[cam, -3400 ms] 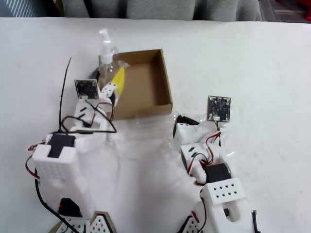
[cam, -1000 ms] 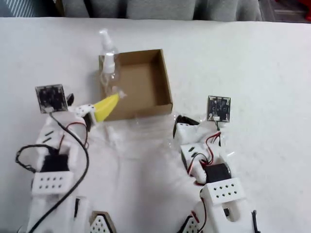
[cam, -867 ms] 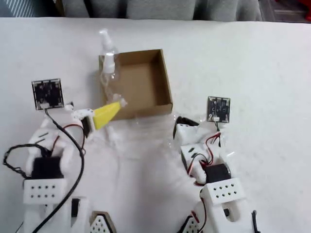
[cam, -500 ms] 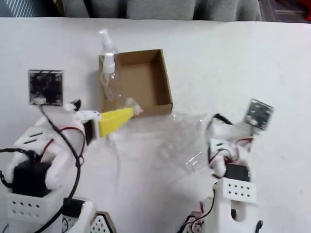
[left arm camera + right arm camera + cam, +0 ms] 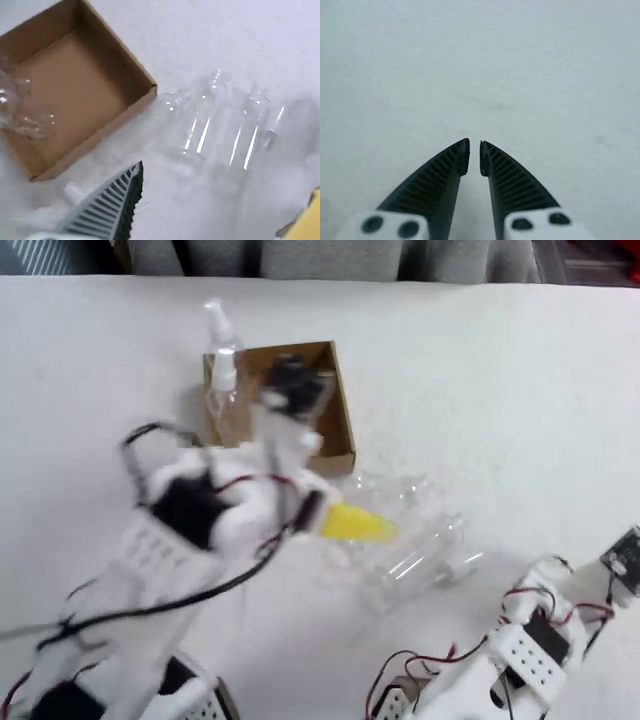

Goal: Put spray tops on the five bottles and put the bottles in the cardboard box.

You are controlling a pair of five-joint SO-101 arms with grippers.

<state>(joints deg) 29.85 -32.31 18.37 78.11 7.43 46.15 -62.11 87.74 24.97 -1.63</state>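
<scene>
Left gripper (image 5: 227,180) hangs over the table (image 5: 520,390) w/ jaws spread wide and nothing between them: grey finger (image 5: 117,202) on one side, yellow finger (image 5: 355,525) on the other. The yellow tip is just beside a bunch of clear bottles (image 5: 410,545) lying on their sides near a corner of the cardboard box (image 5: 340,435) (prob. three, hard to count thru the glare). Two capped bottles (image 5: 224,380) w/ white spray tops stand at the box's far-left side. One is inside against the wall; can't tell re the other. Right gripper (image 5: 474,157) is low over bare table, jaws nearly pressed together, holding nothing.
</scene>
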